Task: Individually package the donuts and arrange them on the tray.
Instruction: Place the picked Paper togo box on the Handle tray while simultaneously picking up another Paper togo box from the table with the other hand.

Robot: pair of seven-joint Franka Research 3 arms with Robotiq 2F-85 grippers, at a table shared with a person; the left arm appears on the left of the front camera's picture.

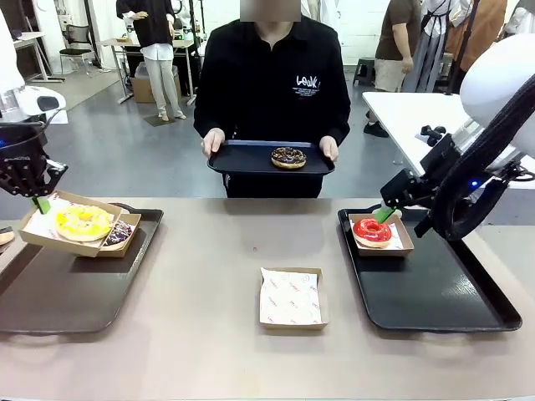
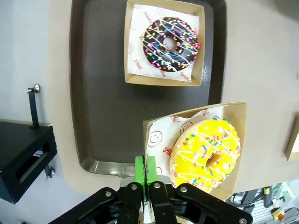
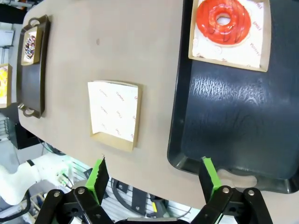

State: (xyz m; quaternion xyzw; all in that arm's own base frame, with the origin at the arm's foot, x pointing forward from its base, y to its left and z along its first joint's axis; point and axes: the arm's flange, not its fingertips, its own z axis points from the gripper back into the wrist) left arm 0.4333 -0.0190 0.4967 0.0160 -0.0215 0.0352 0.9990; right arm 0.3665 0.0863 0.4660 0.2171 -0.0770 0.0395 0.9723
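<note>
Left gripper [image 2: 145, 163] pinched shut on box [image 2: 233, 111] rim, yellow donut [image 2: 196, 149] aboard, lower right of wrist frame. Hold it level; set down on tray [image 2: 103, 116] beside sprinkled donut [image 2: 187, 46]. Right gripper [image 3: 153, 163] wide open, empty.

Empty lined cardboard box [image 3: 114, 114] on the table [image 3: 140, 42], just ahead of the right gripper [image 3: 153, 173], beside the black tray [image 3: 229, 116], with a second lined box [image 3: 254, 53] at that tray's far end. At the tips of the left gripper [image 2: 145, 164], a held box [image 2: 161, 135]; beyond it, a brown tray [image 2: 100, 107] bearing another box [image 2: 136, 65]. Far across, a person [image 1: 272, 83] with a dark tray [image 1: 242, 157]
</note>
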